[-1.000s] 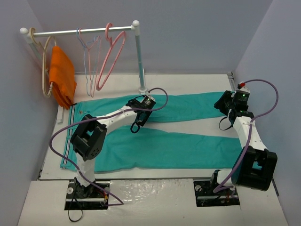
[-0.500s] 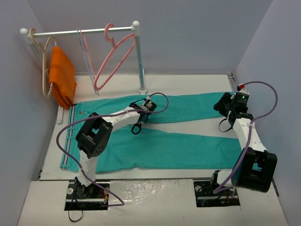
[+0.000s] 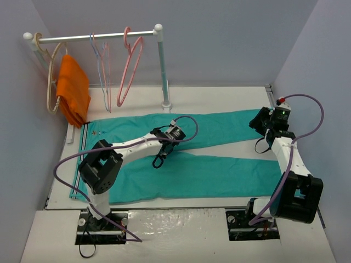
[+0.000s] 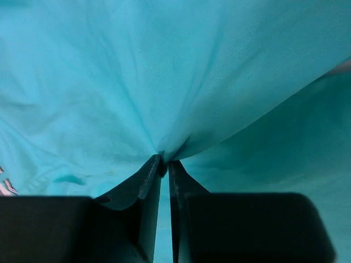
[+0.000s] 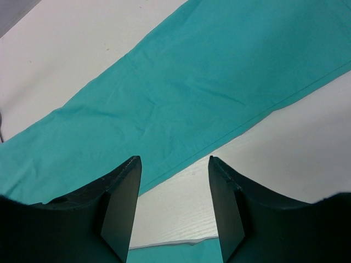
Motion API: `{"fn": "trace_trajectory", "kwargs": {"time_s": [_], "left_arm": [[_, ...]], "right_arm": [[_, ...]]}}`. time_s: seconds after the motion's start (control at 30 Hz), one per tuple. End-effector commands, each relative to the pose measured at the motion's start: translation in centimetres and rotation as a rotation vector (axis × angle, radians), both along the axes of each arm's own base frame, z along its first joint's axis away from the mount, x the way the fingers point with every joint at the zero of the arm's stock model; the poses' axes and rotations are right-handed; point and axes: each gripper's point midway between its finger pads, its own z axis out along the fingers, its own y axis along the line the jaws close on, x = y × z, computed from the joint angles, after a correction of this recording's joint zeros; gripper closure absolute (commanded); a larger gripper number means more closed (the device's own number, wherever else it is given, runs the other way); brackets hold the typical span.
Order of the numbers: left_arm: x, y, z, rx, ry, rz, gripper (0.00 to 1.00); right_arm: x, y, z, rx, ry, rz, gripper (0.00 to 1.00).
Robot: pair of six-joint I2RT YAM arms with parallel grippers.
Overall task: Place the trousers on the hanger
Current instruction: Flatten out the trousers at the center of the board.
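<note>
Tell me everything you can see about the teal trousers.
The trousers are teal, thin cloth, lying flat on the white table, waistband with a striped edge at the left, legs parted toward the right. The left tool is shut on a pinched-up fold near where the legs meet. The right tool hangs open over the far leg.

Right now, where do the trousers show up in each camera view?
Top external: trousers lie flat across the middle, waistband left, legs right.
Left wrist: trousers fill the frame, a fold pinched in the left tool.
Right wrist: the trousers cross diagonally, lower left to upper right.
Shared landmark: the white table strip between the legs, top and right wrist views.
</note>
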Motion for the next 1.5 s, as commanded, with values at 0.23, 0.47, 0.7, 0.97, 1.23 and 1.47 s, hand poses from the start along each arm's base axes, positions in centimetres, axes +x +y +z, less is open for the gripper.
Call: {"fn": "trace_trajectory", "kwargs": {"time_s": [0.23,0.47,0.7,0.97,1.23,1.47], "left_arm": [[0.0,1.9,10.8,-0.175,-0.168,0.148,0.19],[0.5,11.1,10.6,-0.346,-0.195,0.499,0.18],[1.1,16.1,5.8,-0.522,-0.171,0.780,0.19],[-0.6,17.9,-0.6,-0.506,0.042,0.951,0.20],[-7.3,21.1,-3.5,-0.417,0.256,1.122,0.23],[-9.7,22.5,-2.2,-0.396,0.290,1.164,0.23]], "right_arm": [[3.6,2.4,0.6,-0.093,-0.011,0.055,0.51],[5.5,1.9,0.7,-0.122,-0.005,0.048,0.51],[6.7,2.6,-2.6,-0.108,0.069,0.076,0.51],[7.4,1.7,-6.5,-0.108,0.154,0.064,0.51],[8.3,-1.0,-10.5,-0.083,0.237,-0.015,0.51],[10.0,-2.7,-11.7,-0.063,0.251,-0.074,0.51]]}}
